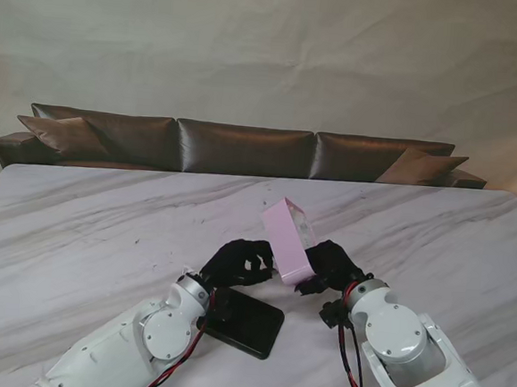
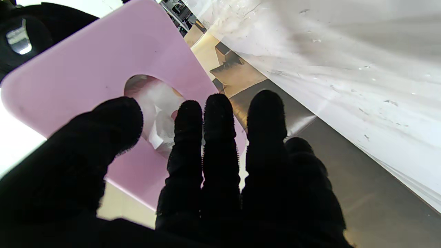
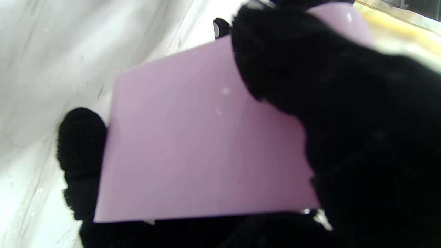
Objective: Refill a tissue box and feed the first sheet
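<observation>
Pink tissue box [image 1: 288, 241], tilted at the stand view's centre, is gripped by the right hand [image 1: 329, 266]. Spread left hand [image 1: 238, 262] should pinch the white tissue [image 2: 156, 113] showing through the opening, pulling gently.

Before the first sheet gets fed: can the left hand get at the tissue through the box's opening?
Probably yes. The right hand holds the pink box with its oval opening facing the left hand, whose fingers sit right by the exposed tissue.
</observation>
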Controlling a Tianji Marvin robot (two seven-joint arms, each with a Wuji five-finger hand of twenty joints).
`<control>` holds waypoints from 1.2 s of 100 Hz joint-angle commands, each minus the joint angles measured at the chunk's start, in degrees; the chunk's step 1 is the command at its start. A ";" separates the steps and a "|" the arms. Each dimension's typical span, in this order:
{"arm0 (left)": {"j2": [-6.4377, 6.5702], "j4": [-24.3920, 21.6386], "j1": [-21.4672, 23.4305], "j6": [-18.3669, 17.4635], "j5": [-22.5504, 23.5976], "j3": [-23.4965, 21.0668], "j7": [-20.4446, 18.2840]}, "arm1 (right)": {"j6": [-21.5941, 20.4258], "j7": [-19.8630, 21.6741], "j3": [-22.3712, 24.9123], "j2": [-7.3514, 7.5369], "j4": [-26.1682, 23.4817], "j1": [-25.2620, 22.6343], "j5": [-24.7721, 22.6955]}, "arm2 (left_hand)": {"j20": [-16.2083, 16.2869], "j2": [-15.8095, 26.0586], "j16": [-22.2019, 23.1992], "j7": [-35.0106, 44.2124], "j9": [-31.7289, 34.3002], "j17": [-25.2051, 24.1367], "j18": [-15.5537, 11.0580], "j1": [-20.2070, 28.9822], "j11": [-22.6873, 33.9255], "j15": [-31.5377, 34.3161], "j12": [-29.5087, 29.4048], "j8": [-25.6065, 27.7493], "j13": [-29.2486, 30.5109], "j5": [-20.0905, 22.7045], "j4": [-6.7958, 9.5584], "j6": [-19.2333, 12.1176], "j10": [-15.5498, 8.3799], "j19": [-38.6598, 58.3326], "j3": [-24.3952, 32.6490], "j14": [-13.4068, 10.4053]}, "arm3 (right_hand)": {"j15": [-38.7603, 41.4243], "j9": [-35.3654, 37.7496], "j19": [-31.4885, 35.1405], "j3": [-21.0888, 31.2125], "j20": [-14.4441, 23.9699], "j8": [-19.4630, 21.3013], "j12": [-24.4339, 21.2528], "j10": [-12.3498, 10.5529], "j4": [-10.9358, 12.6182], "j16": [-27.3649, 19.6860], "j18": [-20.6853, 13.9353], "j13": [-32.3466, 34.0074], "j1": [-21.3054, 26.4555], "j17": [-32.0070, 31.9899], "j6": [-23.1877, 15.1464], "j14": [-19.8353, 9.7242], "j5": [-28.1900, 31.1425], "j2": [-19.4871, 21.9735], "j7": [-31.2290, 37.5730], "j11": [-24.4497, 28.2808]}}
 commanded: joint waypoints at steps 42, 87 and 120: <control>-1.85 1.30 -0.51 -0.37 -2.13 0.45 1.30 | -0.58 1.58 -0.96 0.05 0.58 0.20 0.41 | -1.02 1.38 -0.75 12.70 9.11 7.34 -11.76 5.68 3.92 5.72 6.45 -3.69 5.92 6.64 -9.77 -3.18 1.30 151.29 5.47 5.94 | 26.37 5.33 12.51 12.07 4.08 1.02 -1.63 4.05 3.51 3.05 -32.61 10.69 3.78 -1.11 3.35 9.23 1.96 4.68 2.14 -0.62; -4.02 4.63 -1.65 -1.30 -4.67 1.66 3.84 | -1.53 2.41 -1.13 0.33 0.68 -0.22 0.09 | -4.02 -5.74 2.71 23.04 19.21 12.04 -10.19 -1.59 13.34 17.40 20.20 15.94 10.06 17.99 0.06 -11.15 2.23 156.73 27.07 10.76 | 26.24 5.34 12.42 12.07 4.10 1.08 -1.57 4.05 3.35 3.10 -32.78 10.58 3.90 -1.20 3.35 9.20 1.97 4.72 2.12 -0.66; -3.90 4.42 -1.43 0.16 -4.36 1.31 4.25 | -0.98 2.38 -0.73 0.39 0.24 -0.52 -0.45 | -0.80 -9.35 2.78 27.98 24.43 13.66 -7.35 -5.53 16.39 23.26 25.42 17.06 11.96 23.79 16.09 -9.62 4.82 160.34 33.95 12.53 | 26.16 5.34 12.40 12.07 4.12 1.09 -1.55 4.05 3.14 3.16 -32.75 10.51 3.79 -1.22 3.33 9.22 1.96 4.84 2.07 -0.73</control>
